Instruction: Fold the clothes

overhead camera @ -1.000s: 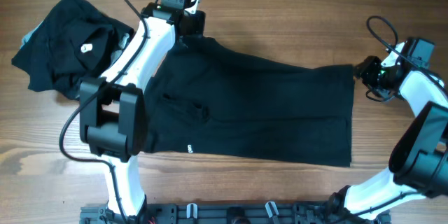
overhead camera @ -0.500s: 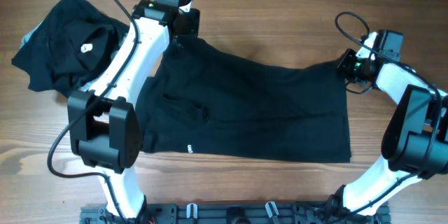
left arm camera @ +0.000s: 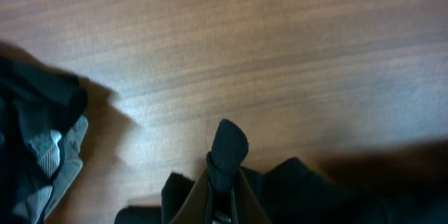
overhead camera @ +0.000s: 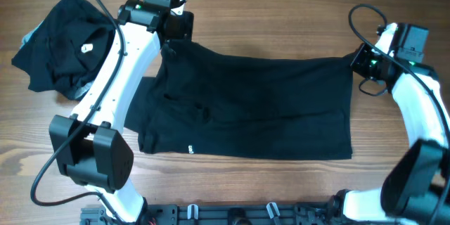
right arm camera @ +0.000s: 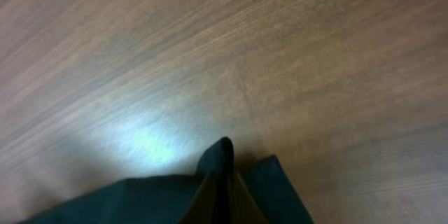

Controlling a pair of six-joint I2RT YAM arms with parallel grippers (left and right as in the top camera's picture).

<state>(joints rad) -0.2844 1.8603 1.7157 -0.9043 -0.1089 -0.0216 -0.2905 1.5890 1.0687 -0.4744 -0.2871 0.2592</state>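
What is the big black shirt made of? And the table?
The shirt looks like soft matte fabric, maybe cotton: it drapes and wrinkles. The table looks like wood or laminate, smooth, slightly shiny: grain lines and a light glare show.

The left arm (overhead camera: 116,70) stretches long and nearly straight; the left hand (overhead camera: 171,36) is pinched tight on a corner of the black shirt (overhead camera: 253,105). The right arm (overhead camera: 416,105) bends at the elbow; the right hand (overhead camera: 360,62) likewise grips a shirt corner.
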